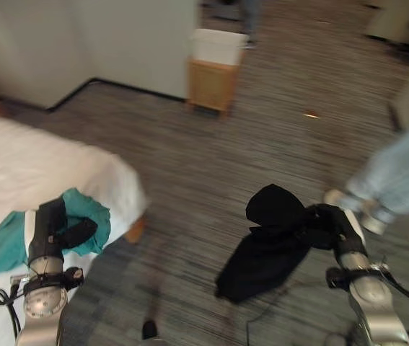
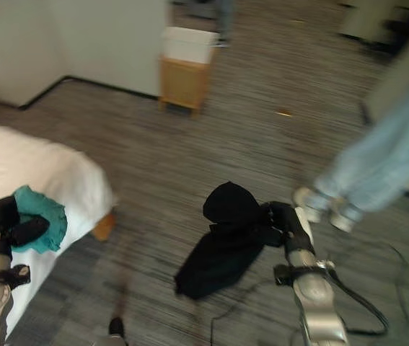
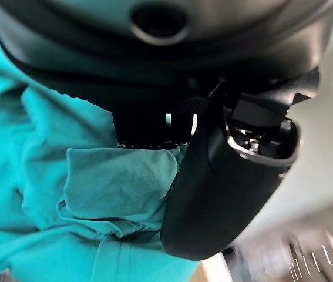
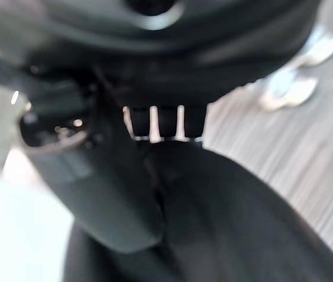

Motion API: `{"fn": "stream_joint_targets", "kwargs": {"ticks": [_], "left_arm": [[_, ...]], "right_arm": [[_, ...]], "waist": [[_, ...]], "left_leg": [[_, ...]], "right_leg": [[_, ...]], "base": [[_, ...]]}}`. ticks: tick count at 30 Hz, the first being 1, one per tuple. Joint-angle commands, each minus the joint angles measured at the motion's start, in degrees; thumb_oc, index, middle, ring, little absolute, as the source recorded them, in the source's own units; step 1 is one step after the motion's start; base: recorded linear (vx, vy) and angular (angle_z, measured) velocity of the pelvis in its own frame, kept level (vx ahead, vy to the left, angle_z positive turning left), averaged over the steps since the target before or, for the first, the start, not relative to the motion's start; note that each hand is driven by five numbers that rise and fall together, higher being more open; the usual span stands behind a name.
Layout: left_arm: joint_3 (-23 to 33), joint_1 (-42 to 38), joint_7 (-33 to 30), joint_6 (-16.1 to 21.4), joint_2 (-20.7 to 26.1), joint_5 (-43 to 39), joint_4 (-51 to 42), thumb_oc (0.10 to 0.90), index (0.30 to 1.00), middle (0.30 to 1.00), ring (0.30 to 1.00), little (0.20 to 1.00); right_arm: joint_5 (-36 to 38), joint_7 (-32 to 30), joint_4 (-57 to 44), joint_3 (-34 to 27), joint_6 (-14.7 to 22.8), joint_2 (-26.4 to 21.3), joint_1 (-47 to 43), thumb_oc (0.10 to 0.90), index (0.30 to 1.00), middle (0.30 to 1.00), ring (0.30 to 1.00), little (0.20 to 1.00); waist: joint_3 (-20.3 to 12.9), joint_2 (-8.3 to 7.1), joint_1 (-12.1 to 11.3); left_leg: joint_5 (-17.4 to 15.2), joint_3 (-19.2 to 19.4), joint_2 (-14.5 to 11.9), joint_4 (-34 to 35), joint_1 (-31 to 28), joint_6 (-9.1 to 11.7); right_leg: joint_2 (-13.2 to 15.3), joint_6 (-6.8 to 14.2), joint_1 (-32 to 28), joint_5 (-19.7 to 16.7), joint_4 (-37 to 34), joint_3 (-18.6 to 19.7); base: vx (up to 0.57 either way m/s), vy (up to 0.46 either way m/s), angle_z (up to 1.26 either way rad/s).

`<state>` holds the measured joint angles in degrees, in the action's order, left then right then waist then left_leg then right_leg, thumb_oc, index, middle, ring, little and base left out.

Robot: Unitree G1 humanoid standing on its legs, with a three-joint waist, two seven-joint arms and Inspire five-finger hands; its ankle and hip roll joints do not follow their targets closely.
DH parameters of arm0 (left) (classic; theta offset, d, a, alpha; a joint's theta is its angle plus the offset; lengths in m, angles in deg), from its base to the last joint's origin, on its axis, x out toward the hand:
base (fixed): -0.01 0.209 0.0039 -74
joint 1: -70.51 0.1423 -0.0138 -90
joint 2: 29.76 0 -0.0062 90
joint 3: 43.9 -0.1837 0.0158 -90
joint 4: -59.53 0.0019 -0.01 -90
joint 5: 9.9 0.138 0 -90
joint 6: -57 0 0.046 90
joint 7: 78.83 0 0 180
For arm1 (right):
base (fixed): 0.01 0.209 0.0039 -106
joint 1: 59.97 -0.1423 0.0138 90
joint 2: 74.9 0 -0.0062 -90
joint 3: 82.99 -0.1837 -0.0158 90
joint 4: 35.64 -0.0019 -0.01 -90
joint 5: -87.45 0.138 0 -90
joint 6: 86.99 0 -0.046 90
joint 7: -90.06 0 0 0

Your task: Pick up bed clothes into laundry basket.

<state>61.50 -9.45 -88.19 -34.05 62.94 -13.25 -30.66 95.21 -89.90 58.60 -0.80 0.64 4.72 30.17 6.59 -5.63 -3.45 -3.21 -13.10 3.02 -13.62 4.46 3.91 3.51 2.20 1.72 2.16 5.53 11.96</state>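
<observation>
Now the left hand [image 1: 54, 229] clutches a teal garment [image 1: 6, 241] on the bed [image 1: 31, 166]; beside the bed, the right hand [image 1: 332, 225] grips a black garment [image 1: 262, 249] aloft.

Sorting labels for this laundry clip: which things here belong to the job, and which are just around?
Job: teal cloth pinched in left hand over the bed; black garment gripped in right hand; white basket.

Around: wooden stand under basket; person's legs.
</observation>
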Motion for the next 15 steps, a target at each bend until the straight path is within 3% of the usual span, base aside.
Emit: {"fn": "stream_joint_targets", "kwargs": {"ticks": [1,3,6,11,12,15], "left_arm": [[5.3,-3.3,-1.1,4.9,6.0,1.7,-7.1,0.4,0.3,0.3,0.3,0.3],[5.0,-2.9,-0.2,4.5,5.6,0.9,-6.9,0.4,0.3,0.3,0.3,0.3],[2.3,-5.5,0.2,4.1,8.3,3.8,-5.7,0.4,0.3,0.3,0.3,0.3],[1.6,-5.4,0.8,4.4,8.2,3.7,-6.0,0.4,0.3,0.3,0.3,0.3],[-10.3,-1.3,8.6,-1.0,6.9,5.7,5.5,0.4,0.3,0.3,0.3,0.3],[-9.4,-2.3,7.8,-0.7,7.2,4.7,3.2,0.4,0.3,0.3,0.3,0.3]], "right_arm": [[2.9,-0.7,-8.2,-1.5,6.5,-3.8,-3.8,0.4,0.3,0.3,0.3,0.3],[2.7,0.1,-8.7,-1.9,5.7,-3.1,-2.3,0.4,0.3,0.3,0.3,0.3],[4.3,0.0,-8.8,-2.9,5.9,-0.6,1.0,0.4,0.3,0.3,0.3,0.3],[3.6,1.8,-9.1,-1.4,5.3,-1.4,1.0,0.4,0.3,0.3,0.3,0.3],[12.4,5.9,5.3,0.9,-1.1,4.3,11.5,0.4,0.3,0.3,0.3,0.3],[13.9,5.6,3.4,0.7,-0.6,3.7,9.1,0.4,0.3,0.3,0.3,0.3]], "waist": [[-2.0,0.69,-0.1],[-3.0,1.62,1.1],[-4.4,2.39,2.9],[-5.0,2.84,3.2],[-1.7,3.01,2.0],[-3.0,3.13,1.2]], "left_leg": [[0.5,2.0,4.8,4.6,-0.1,-6.1],[1.1,4.0,3.2,11.1,-3.7,-7.4],[2.9,1.9,3.6,14.1,-5.3,-7.9],[3.6,1.2,3.7,15.8,-7.0,-8.1],[6.0,-3.2,4.9,14.0,-4.9,-6.7],[6.3,-3.9,4.8,15.1,-6.0,-6.7]], "right_leg": [[-4.9,1.3,-1.8,-9.5,-7.9,4.0],[-6.6,1.3,-2.1,-10.1,-9.4,5.3],[-7.2,0.7,-2.1,-9.5,-9.6,4.5],[-7.5,0.3,-2.7,-8.7,-8.6,4.1],[-6.1,0.8,-3.5,-3.8,-5.2,-2.0],[-5.9,0.8,-4.1,-3.6,-5.3,-2.1]], "base": [[0.02,-0.069,-1.34],[-0.02,-0.03,-1.14],[-0.04,0.012,-0.33],[-0.02,0.018,0.09],[0.01,0.017,0.12],[0.08,0.021,0.25]]}}
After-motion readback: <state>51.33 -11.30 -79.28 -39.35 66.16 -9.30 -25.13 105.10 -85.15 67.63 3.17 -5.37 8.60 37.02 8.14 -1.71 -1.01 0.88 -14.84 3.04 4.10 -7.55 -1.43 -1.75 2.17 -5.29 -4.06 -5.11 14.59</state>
